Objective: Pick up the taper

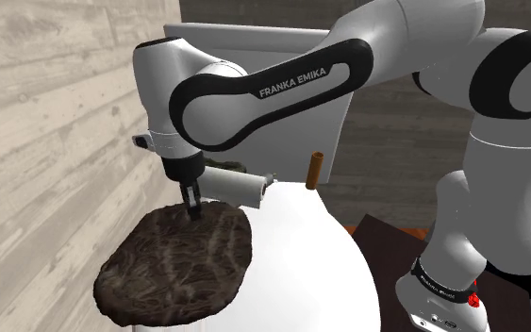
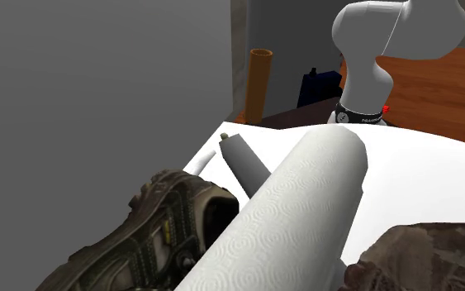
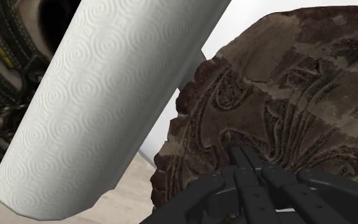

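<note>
The taper [image 2: 243, 160] is a dark grey cylinder with a small tip, lying on the white table [image 2: 420, 169] between a shoe and a paper towel roll [image 2: 298, 207]. My black gripper [image 1: 195, 211] hangs over the far edge of a brown ornate mat [image 1: 180, 260], on the other side of the roll [image 1: 235, 185] from the taper. In the wrist view the gripper [image 3: 242, 153] is shut on nothing, its fingers meeting above the mat [image 3: 279, 95] with the roll [image 3: 107, 95] lying beside them.
A worn brown shoe [image 2: 152, 236] lies against the roll. A slim white stick [image 2: 203, 160] lies by the taper. An orange-brown tube [image 2: 258, 83] stands upright past the table's far edge [image 1: 315, 168]. A wooden wall [image 1: 46, 113] borders the table.
</note>
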